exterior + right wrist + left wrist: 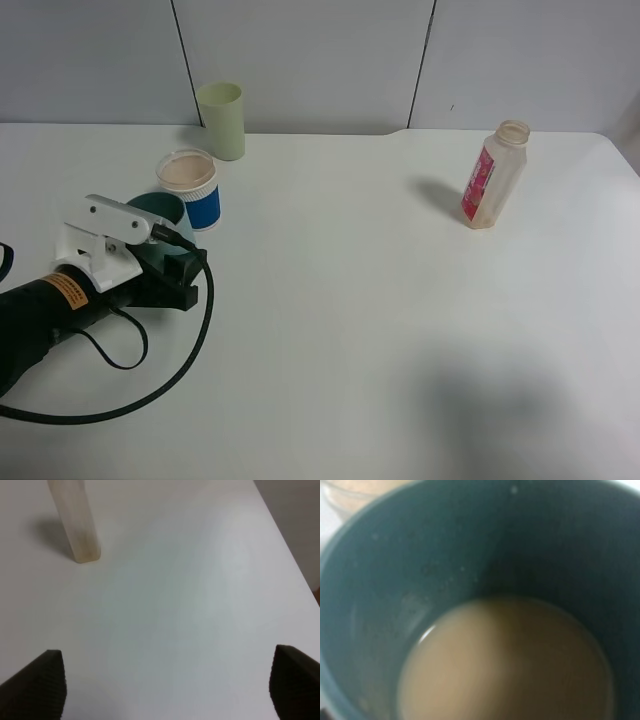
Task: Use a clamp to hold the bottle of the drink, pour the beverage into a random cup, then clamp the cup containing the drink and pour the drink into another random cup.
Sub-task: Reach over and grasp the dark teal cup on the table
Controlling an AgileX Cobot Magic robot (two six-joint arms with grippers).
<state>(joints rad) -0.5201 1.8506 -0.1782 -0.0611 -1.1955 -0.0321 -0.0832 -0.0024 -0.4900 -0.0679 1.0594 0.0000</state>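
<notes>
Holding teal cup [152, 206] at near left of desk [400, 330], your left hand [180, 262] sits clamped shut on it. Beverage [505, 665] inside. Blue paper cup [195, 190] just beside, likely pour target. Right hand [160, 680] wide, empty, clear of bottle [493, 175] at far right.

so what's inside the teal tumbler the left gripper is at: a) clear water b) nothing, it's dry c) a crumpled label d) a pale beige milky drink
d: the left wrist view looks straight into the teal tumbler, and a pale beige milky drink pools at its bottom.
</notes>
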